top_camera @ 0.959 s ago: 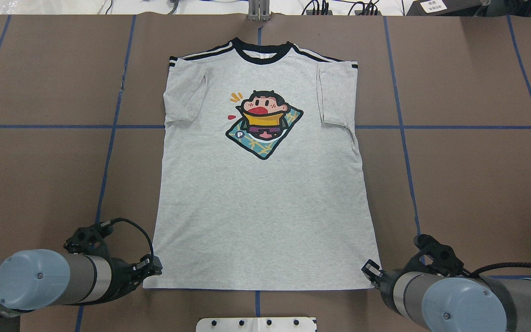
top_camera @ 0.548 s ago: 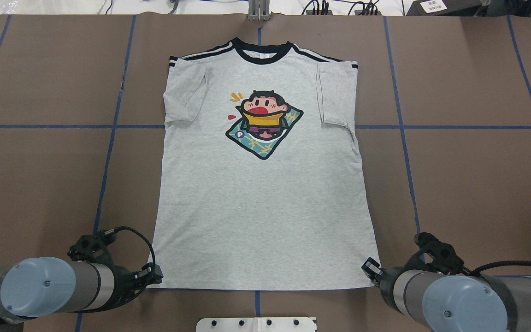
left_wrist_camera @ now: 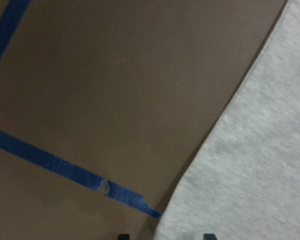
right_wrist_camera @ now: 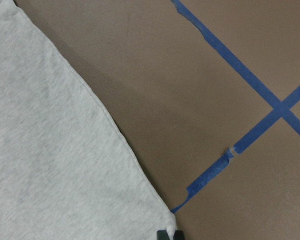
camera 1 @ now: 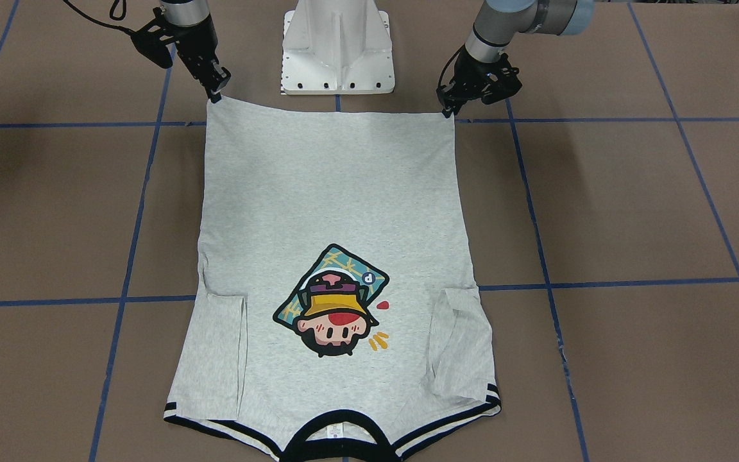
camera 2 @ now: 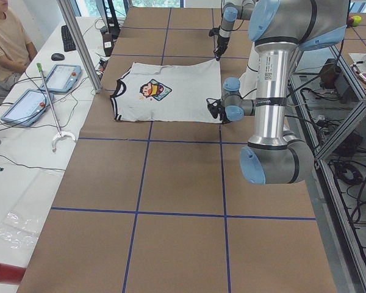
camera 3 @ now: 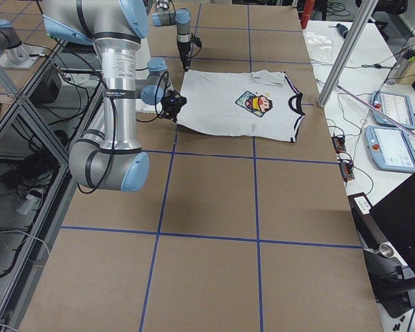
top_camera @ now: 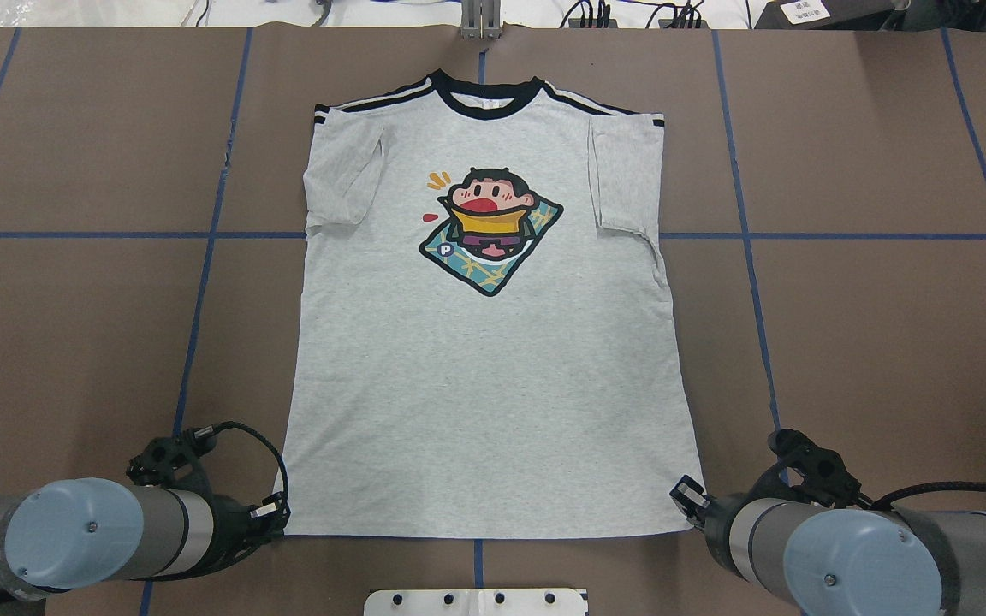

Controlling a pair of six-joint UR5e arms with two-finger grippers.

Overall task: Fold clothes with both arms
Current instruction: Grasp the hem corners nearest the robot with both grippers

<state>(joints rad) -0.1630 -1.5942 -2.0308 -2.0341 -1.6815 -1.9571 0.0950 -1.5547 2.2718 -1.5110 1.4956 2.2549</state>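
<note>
Left gripper (top_camera: 277,512) spread astride the T-shirt's (top_camera: 484,385) hem corner; right gripper (top_camera: 683,496) apparently pinching the other corner; bare table (top_camera: 887,342) outside.

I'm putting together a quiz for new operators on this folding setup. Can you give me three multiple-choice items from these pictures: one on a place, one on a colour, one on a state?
1. Where are the left gripper and right gripper?
A. at the collar
B. at the T-shirt's hem corners
C. on the print

2. What colour is the collar?
A. black
B. red
C. white

3. How do the sleeves lie?
A. spread out sideways
B. folded in over the front
C. tucked underneath

Answers:
1 B, each gripper's tip meets a hem corner.
2 A, a black band rings the neck.
3 B, both lie on the grey front.
</note>
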